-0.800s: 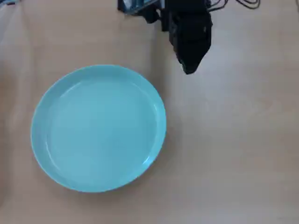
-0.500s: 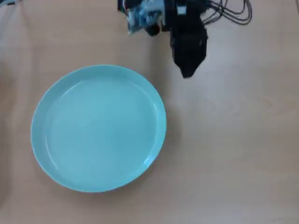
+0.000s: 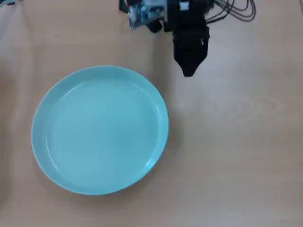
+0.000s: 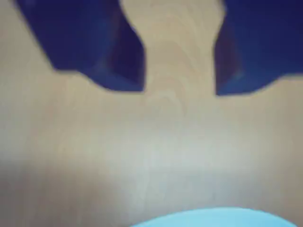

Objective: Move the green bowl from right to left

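The green bowl (image 3: pixel 100 130) is a wide, shallow pale turquoise dish lying flat on the wooden table, left of centre in the overhead view. My black gripper (image 3: pixel 189 72) is above and to the right of it, apart from its rim, pointing down the view. In the wrist view the two dark fingers (image 4: pixel 118 61) stand apart with bare table between them, so the gripper (image 4: pixel 180 90) is open and empty. The bowl's rim (image 4: pixel 213 218) shows at the bottom edge of the wrist view.
The gripper's wrist with a circuit board (image 3: pixel 144 14) and cables (image 3: pixel 234 12) sits at the top edge of the overhead view. Bare wooden table (image 3: pixel 236 142) lies to the right of the bowl.
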Robot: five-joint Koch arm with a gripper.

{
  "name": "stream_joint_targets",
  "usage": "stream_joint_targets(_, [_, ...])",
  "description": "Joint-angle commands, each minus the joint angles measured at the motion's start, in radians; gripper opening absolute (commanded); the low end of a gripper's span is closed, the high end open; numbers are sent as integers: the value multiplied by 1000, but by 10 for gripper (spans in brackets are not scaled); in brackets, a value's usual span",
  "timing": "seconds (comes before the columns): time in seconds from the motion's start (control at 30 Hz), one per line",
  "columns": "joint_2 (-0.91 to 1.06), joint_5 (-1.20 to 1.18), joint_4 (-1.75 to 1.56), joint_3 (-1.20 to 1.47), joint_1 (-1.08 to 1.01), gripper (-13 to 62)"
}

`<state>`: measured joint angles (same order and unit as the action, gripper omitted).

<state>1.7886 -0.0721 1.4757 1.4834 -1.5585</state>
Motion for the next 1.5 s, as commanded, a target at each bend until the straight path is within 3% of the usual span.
stream_joint_targets(0.0, [78, -137, -5, 12, -6, 118])
stream_joint_targets(0.27, [97, -288, -2, 124, -60, 140])
stream_joint_targets(0.53, [87, -296, -11, 184, -160, 290])
stream_joint_targets(0.87, [83, -411, -49, 279, -362, 292])
stream_joint_targets(1.23, [75, -462, -296, 426, -367, 294])
stream_joint_targets(1.47, [-34, -462, -411, 439, -367, 287])
